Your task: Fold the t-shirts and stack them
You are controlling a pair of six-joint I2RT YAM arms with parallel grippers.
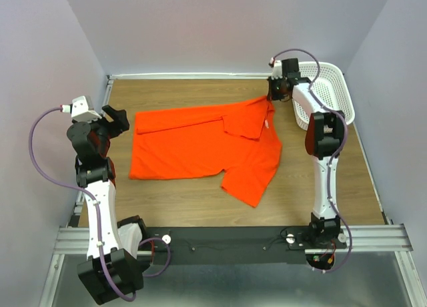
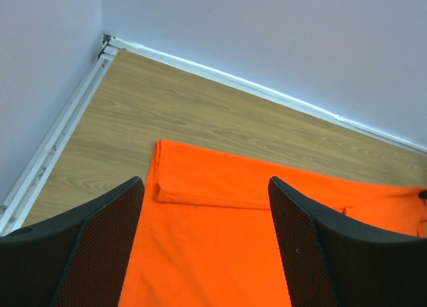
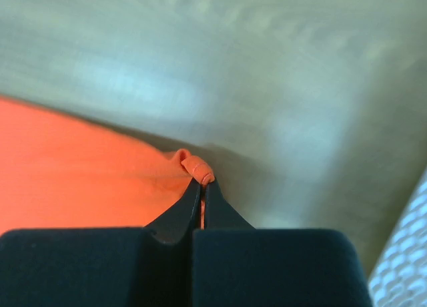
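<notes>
On the wooden desk (image 1: 167, 210) an orange t-shirt (image 1: 193, 150) lies spread out, mostly flat, across the middle. Its body stretches towards the left and one sleeve juts towards the near edge. Along the far side a strip of the cloth is folded back over itself, seen from the left wrist as a neat doubled band at the shirt's (image 2: 220, 253) corner. Near the right end another flap of cloth is turned over on top of the body.

The left arm (image 1: 93, 180) is at the left edge of the shirt with its jaws apart, holding nothing. From its wrist camera the two black fingers (image 2: 100, 247) with mesh pads frame the orange cloth below, not touching it.

The right arm (image 1: 323, 160) reaches to the far right corner of the shirt, just beside a white perforated basket (image 1: 333, 87) that stands at the far right of the desk. Its jaws are together, clamped on a small rolled pinch of the orange fabric (image 3: 67, 167). That wrist view is blurred, with the basket's (image 3: 400, 260) wall at the lower right.
</notes>
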